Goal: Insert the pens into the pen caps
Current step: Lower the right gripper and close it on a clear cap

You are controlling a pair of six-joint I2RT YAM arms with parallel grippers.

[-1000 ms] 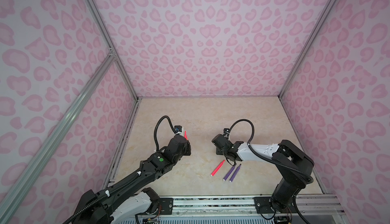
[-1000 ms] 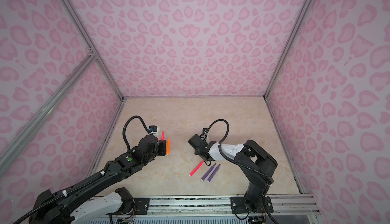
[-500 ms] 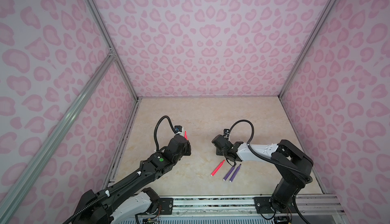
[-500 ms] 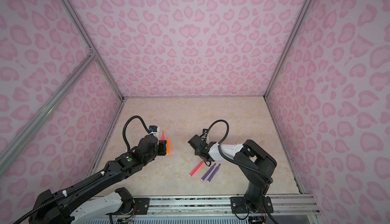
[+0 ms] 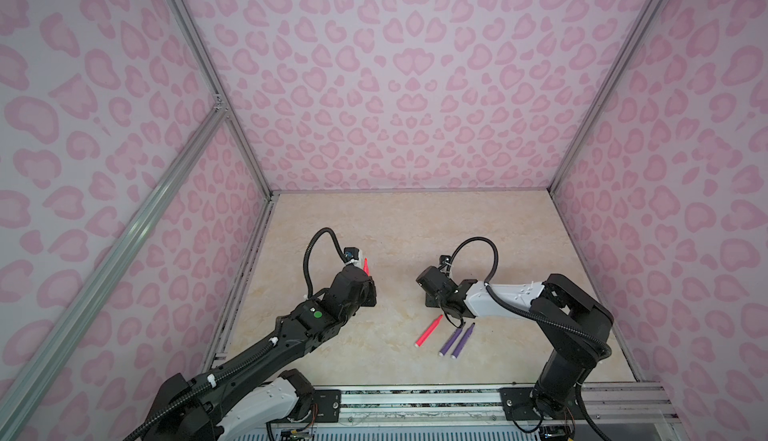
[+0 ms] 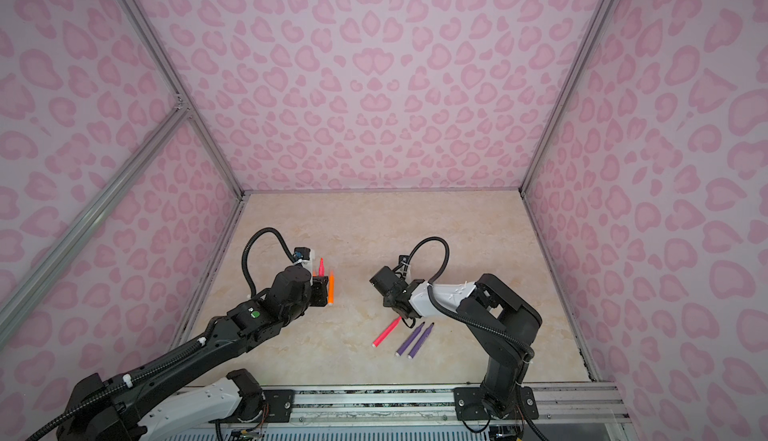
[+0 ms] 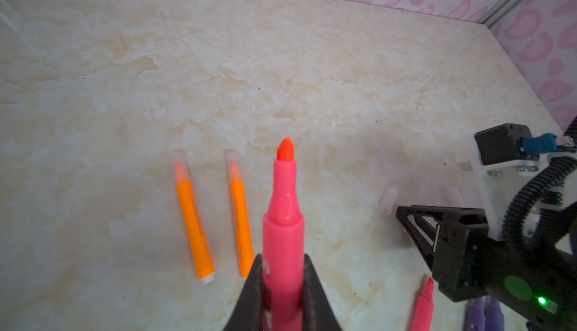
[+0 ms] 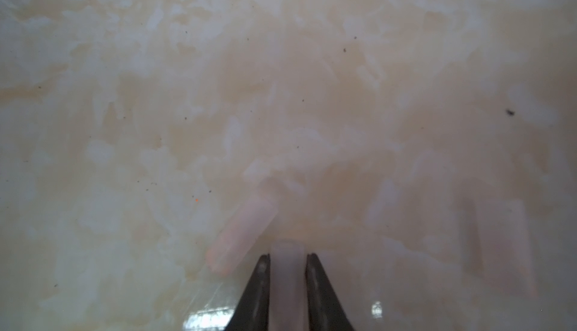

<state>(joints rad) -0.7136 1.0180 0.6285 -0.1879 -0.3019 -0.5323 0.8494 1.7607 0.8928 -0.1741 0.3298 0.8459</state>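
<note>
While the left gripper (image 7: pixel 283 259) pinches a pink pen (image 7: pixel 282 207) by its barrel, bare tip raised over the table (image 7: pixel 312 64), two orange pens (image 7: pixel 195 229) lie side by side nearby, each tip inside a translucent cap. The right gripper (image 8: pixel 288 256) sits low over the table, its jaws closing, as far as the blurred wrist view shows, around a clear cap (image 8: pixel 286 282), with a second cap (image 8: pixel 243 232) just beside it. Another pink pen (image 5: pixel 429 330) and two purple pens (image 5: pixel 451 341) lie uncapped near that gripper.
</note>
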